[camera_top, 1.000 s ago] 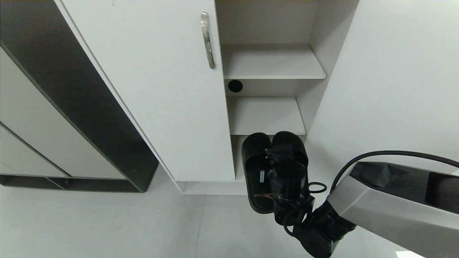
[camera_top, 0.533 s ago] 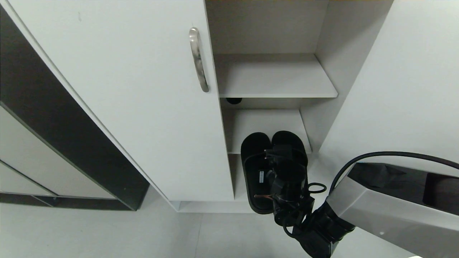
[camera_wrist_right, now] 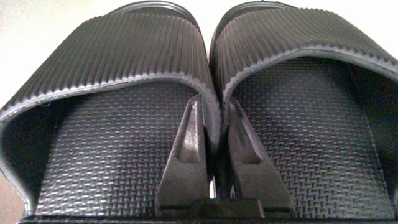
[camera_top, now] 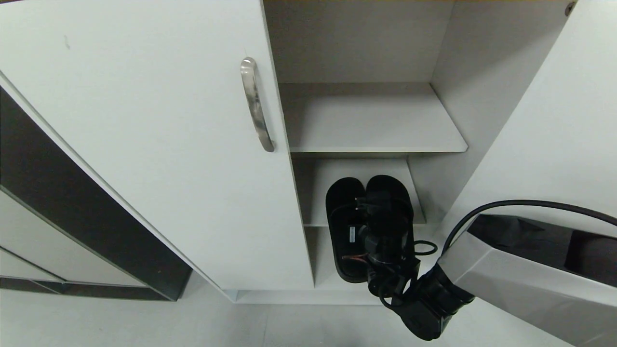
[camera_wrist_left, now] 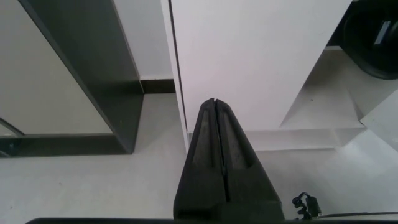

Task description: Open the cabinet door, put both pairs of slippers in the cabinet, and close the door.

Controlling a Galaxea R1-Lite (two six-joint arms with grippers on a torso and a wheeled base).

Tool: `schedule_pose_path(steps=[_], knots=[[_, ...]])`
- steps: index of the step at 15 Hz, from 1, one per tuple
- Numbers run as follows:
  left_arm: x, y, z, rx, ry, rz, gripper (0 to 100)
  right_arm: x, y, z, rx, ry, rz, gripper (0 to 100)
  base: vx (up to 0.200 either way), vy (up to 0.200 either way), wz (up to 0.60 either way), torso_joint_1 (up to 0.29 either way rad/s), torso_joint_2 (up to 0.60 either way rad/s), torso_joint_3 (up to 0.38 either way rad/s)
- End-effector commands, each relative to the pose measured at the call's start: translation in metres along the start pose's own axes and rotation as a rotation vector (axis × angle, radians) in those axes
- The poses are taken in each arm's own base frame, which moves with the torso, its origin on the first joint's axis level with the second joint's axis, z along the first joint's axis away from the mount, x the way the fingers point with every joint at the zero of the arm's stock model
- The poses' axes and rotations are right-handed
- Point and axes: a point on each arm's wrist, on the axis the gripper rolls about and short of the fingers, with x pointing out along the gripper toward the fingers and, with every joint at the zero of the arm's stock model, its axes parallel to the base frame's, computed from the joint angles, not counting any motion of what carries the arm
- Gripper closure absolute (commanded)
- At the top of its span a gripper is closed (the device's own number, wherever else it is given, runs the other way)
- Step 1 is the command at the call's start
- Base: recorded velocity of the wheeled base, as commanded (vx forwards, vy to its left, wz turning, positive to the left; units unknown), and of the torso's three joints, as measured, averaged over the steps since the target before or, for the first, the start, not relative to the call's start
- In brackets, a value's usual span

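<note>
Passage into the cabinet is offered through its open right half, bounded by the closed left door with its handle and the swung-out right door. The upper shelf is left unobstructed — the lower shelf is partly blocked by the black slippers hanging before it.

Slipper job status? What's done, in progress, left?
Done: the right cabinet door stands open, shelves exposed. In hand: the right gripper is shut on the pair of black slippers, pinching their inner edges together in front of the lower shelves. The left gripper is shut on nothing, facing the closed left door. Left: shelve this pair, then the other pair, close the door.
</note>
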Motion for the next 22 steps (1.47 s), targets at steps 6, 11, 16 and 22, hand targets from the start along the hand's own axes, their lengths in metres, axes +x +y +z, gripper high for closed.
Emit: schedule_pose_path(steps=[6,11,16,22], knots=[[0.0,0.0,0.0,-0.002,0.001,0.001,100,0.051,0.007,-0.004,0.008,-0.009,-0.063,100,0.0,0.0,0.0,0.0,0.0,0.0],[0.0,0.0,0.0,-0.002,0.0,0.001,100,0.082,0.002,0.014,0.032,-0.032,-0.101,100,0.0,0.0,0.0,0.0,0.0,0.0],[0.0,0.0,0.0,-0.005,0.0,0.002,100,0.096,0.001,0.026,0.046,-0.047,-0.113,100,0.0,0.0,0.0,0.0,0.0,0.0],[0.0,0.0,0.0,-0.006,0.0,0.004,100,0.102,0.004,0.026,0.075,-0.005,-0.086,100,0.0,0.0,0.0,0.0,0.0,0.0]])
